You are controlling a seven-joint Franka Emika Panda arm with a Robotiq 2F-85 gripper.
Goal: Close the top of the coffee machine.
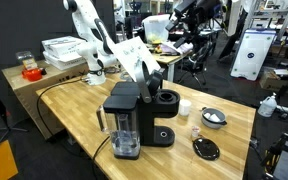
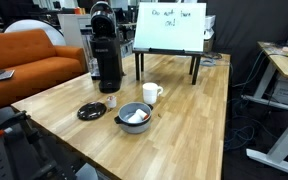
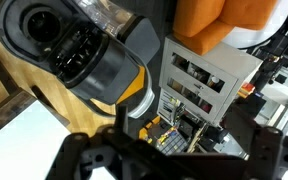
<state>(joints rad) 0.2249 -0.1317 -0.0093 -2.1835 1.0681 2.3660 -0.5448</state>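
The long pale wooden table (image 1: 76,108) (image 2: 189,125) carries everything here. Behind its far edge in an exterior view there is an orange upholstered couch (image 2: 29,62), and a white rectangular whiteboard on black legs (image 2: 169,28) stands at the table's back end.

The white jointed robot arm (image 1: 102,40) reaches down from behind the table to well above the boxy black plastic coffee machine (image 1: 134,118) (image 2: 106,58). The machine stands upright on the table with its clear water tank at one end and its round brew chamber at the other. In the wrist view I look down into that chamber, and its mouth is uncovered.

The flat black hinged lid (image 1: 152,78) is raised and tilts up beside the chamber, well below the arm's end. Its dark shape stands clear of the arm's tool there, so they do not touch.

On the table near the machine, but apart from it, there are four smaller things. A round metal bowl holding something white (image 2: 134,116) (image 1: 213,117) sits beside a round black dish (image 2: 91,112) (image 1: 206,148) and a small coffee pod. A small white mug (image 2: 152,93) (image 1: 185,107) stands just behind the bowl.

The dark fingers (image 3: 84,160) show blurred along the bottom of the wrist view. They are spread well apart with nothing between them, and they hang above the machine.
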